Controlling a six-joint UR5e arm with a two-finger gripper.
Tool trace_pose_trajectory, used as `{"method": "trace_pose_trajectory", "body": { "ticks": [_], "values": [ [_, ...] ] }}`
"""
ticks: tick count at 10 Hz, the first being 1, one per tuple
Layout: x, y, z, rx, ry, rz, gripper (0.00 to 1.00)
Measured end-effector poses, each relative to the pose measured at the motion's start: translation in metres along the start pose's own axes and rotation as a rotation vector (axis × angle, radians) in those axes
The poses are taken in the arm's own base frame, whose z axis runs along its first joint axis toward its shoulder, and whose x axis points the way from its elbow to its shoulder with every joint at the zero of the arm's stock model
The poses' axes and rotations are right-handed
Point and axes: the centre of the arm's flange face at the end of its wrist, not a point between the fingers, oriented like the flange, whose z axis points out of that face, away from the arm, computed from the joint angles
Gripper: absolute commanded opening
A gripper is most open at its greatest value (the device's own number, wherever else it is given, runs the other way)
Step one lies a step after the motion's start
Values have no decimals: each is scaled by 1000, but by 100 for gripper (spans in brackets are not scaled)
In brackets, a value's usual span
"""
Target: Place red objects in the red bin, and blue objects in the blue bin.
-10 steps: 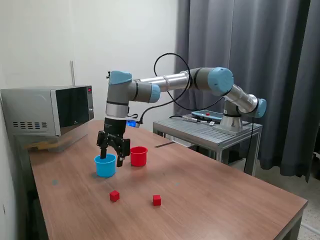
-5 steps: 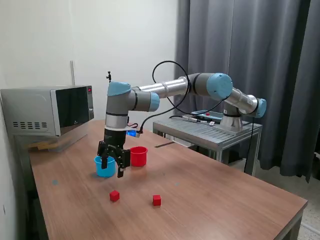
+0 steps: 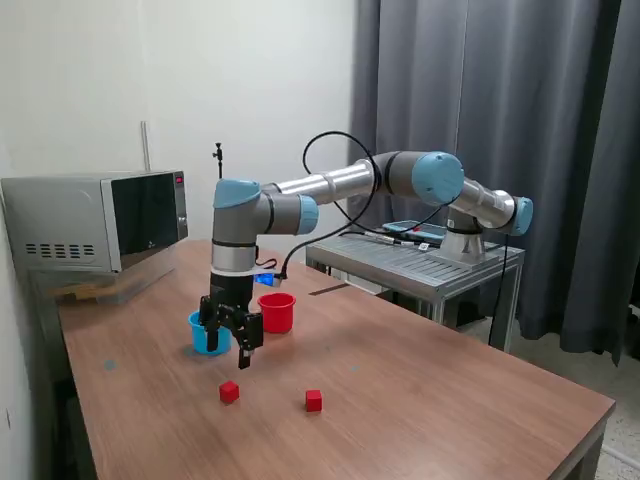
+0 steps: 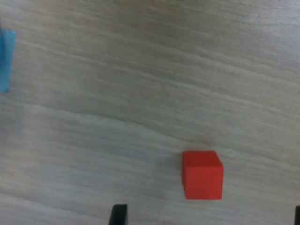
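Above table, pincer wide open, empty, nr red cube.

Two small red cubes lie on the wood below the claw, while light blue cup and red cup stand upright behind it.

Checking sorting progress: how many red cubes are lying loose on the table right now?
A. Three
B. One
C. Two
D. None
C: two red cubes lie on the bare table in the exterior view, both outside the red cup and the blue cup.
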Motion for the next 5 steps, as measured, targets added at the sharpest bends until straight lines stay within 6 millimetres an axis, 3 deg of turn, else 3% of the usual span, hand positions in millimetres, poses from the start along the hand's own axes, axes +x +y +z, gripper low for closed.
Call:
{"method": "trace_pose_trajectory", "body": {
  "ticks": [5],
  "values": [
    [1, 0, 20, -2, 12, 10, 100]
  ]
}}
